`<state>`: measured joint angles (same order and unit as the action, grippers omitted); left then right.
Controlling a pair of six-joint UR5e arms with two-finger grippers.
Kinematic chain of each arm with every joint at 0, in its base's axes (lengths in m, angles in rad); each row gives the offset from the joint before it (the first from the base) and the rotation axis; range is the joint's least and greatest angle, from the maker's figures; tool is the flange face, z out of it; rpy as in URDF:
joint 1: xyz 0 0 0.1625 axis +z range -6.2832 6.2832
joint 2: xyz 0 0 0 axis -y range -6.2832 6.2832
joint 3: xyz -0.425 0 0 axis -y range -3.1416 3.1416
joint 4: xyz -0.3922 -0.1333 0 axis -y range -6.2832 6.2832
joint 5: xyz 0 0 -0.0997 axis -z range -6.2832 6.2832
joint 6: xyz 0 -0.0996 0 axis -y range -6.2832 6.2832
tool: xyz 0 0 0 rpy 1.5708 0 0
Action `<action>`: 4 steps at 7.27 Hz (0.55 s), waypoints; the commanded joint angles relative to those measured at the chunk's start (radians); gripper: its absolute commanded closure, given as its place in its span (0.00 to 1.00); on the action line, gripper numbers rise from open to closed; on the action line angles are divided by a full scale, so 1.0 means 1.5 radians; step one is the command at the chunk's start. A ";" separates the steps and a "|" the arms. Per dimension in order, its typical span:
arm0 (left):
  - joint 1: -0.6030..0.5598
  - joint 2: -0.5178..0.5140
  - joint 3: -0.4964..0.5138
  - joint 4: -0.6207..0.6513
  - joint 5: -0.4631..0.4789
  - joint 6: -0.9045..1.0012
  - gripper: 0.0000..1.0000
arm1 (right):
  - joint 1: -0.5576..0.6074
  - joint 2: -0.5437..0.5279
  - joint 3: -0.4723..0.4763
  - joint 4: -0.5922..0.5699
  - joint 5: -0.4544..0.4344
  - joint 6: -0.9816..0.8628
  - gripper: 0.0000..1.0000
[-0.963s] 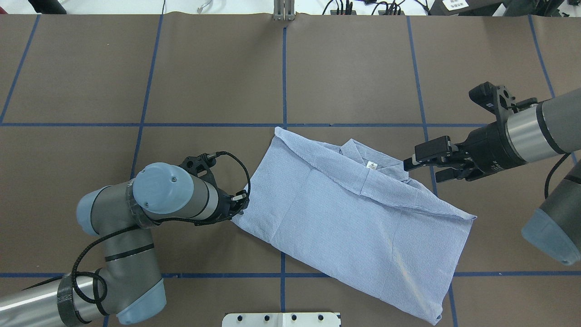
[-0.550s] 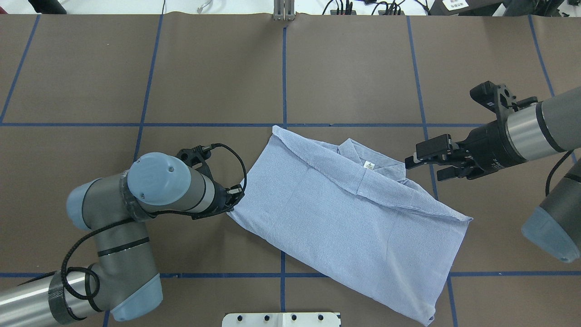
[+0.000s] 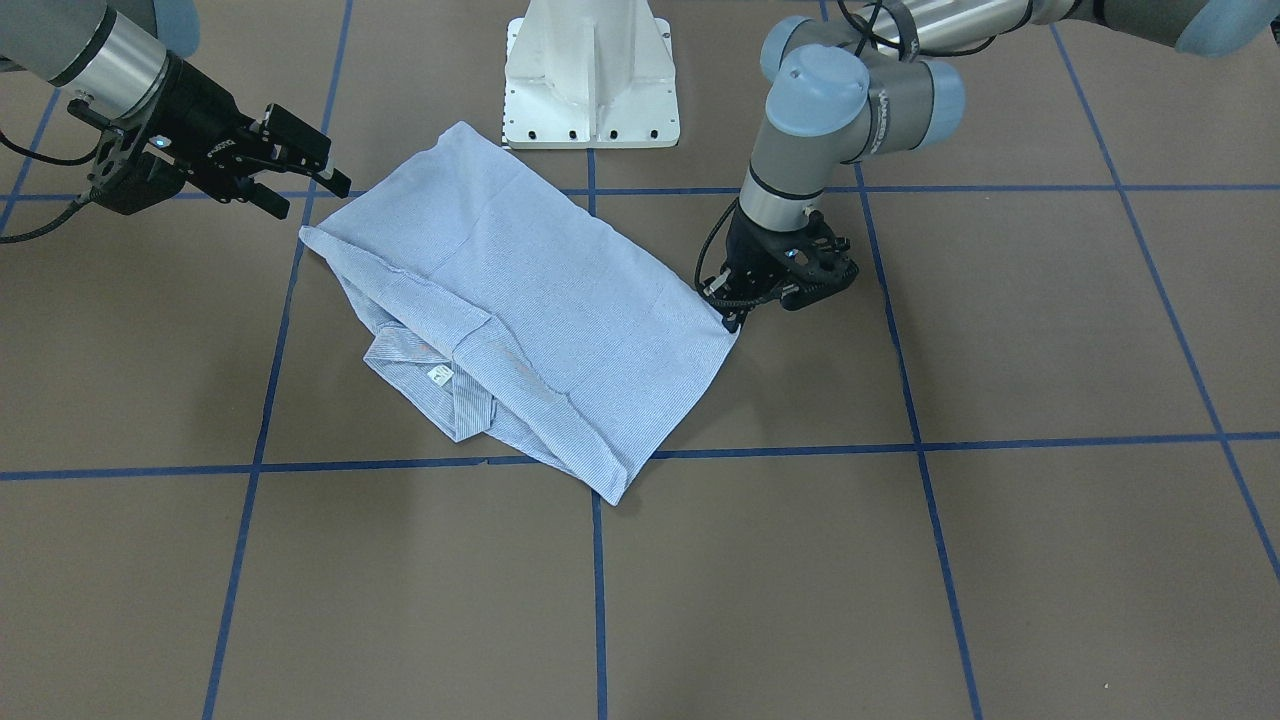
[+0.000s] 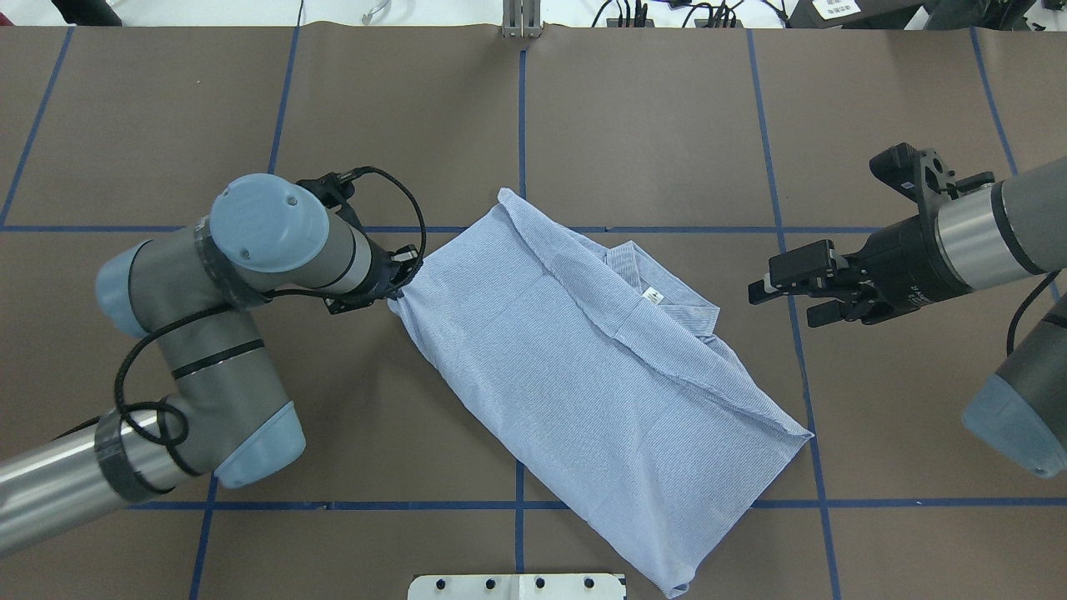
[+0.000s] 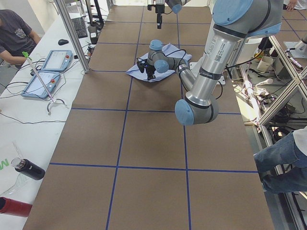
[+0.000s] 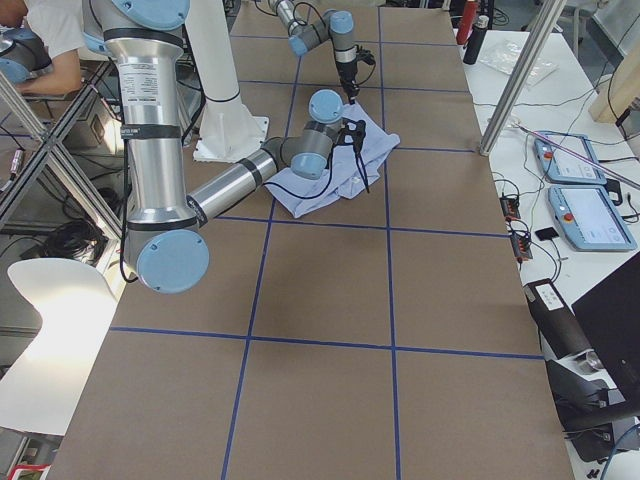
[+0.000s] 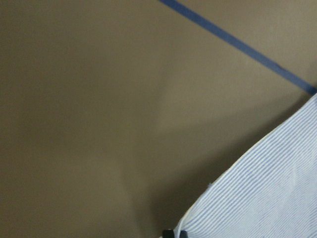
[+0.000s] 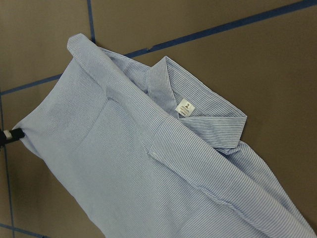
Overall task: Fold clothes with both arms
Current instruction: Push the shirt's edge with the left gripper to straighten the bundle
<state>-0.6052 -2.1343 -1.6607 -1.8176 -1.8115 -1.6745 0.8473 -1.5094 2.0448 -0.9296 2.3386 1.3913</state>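
overhead: high, steep down | front: opposite side | ends: far | wrists: close | shared: shirt (image 4: 583,375)

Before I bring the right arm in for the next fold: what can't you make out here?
The black left gripper, its hold on the light blue-and-white striped shirt: overhead, wrist and cable cover the fingertips; the left wrist view crops them at its bottom edge.
Fine print under the "2" on the white collar label: too small in every view.
The shirt's hem end: outside the right wrist view.
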 commanded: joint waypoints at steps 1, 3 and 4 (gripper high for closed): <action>-0.052 -0.104 0.200 -0.125 0.036 0.055 1.00 | 0.011 -0.001 0.000 0.000 -0.002 0.000 0.00; -0.082 -0.212 0.386 -0.263 0.063 0.061 1.00 | 0.014 -0.001 0.000 0.000 -0.007 0.000 0.00; -0.087 -0.230 0.428 -0.322 0.098 0.069 1.00 | 0.015 0.000 0.000 0.000 -0.014 0.000 0.00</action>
<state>-0.7207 -2.4210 -1.1307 -2.1856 -1.7154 -1.5833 0.8674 -1.5107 2.0448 -0.9296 2.3283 1.3913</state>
